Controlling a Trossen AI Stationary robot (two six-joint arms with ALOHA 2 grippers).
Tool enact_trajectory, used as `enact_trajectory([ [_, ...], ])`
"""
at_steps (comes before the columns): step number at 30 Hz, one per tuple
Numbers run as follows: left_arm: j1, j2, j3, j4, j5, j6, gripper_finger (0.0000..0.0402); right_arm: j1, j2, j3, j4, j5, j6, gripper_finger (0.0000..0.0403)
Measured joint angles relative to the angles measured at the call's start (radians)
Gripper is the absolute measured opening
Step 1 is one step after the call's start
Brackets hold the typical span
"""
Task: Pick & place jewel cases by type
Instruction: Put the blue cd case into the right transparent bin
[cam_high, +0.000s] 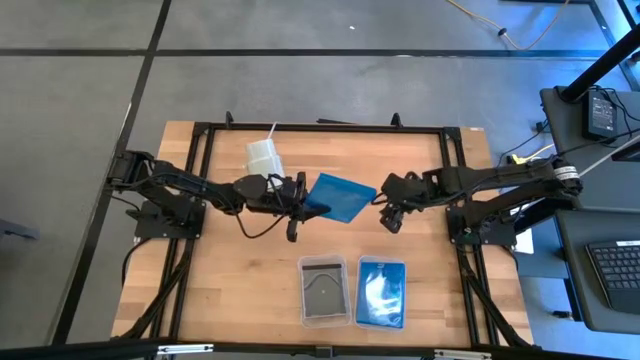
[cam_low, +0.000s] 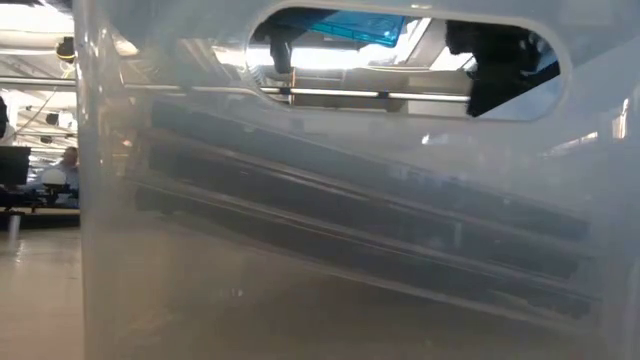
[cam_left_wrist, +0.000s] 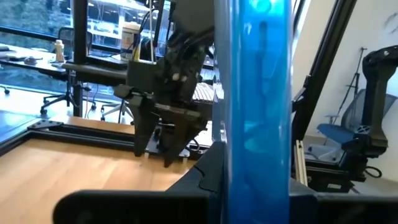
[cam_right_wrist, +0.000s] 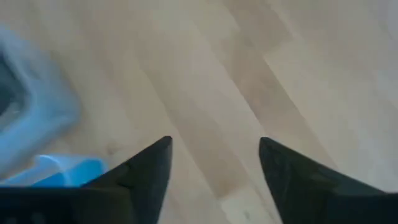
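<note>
Gripping a translucent blue jewel case (cam_high: 340, 196), the left gripper (cam_high: 300, 203) faces the empty, spread right gripper (cam_high: 385, 205).

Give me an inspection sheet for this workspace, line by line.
Surface: wooden table, bare at the left.
Job's things: blue case held in the air; one tray with dark cases, the other with blue.
Clutter: white cup.
End effectors: left end effector shut on the blue case's edge; right end effector open, empty, beside it.
Cables: cord on floor.
Surroundings: desk with keyboard.
</note>
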Motion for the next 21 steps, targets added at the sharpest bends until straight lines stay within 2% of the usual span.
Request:
enact_trajectory([
  [4, -0.001, 0.0, 0.0, -0.001, -0.001, -0.001, 0.0017, 0.005, 0.0, 0.003, 0.143, -0.053, -0.036, 0.0293],
  [7, -0.001, 0.0, 0.0, 0.011, -0.002, -0.002, 0.0017, 0.008, 0.0, 0.004, 0.245, -0.122, -0.049, 0.0314],
  [10, -0.003, 0.0, 0.0, 0.055, 0.001, -0.003, 0.0017, 0.06, 0.0, 0.004, 0.307, -0.098, -0.121, 0.0322],
  [14, -0.009, 0.0, 0.001, 0.056, 0.001, -0.003, 0.0017, 0.157, -0.024, 0.004, 0.318, 0.064, -0.162, 0.0323],
  [19, -0.01, 0.0, 0.001, 0.06, 0.002, 0.035, 0.0017, 0.354, -0.027, 0.001, 0.392, 0.469, -0.194, 0.0323],
  [21, -0.01, 0.0, 0.0, 0.079, 0.002, 0.062, 0.0017, 0.403, -0.014, -0.02, 0.45, 0.571, -0.217, 0.0323],
])
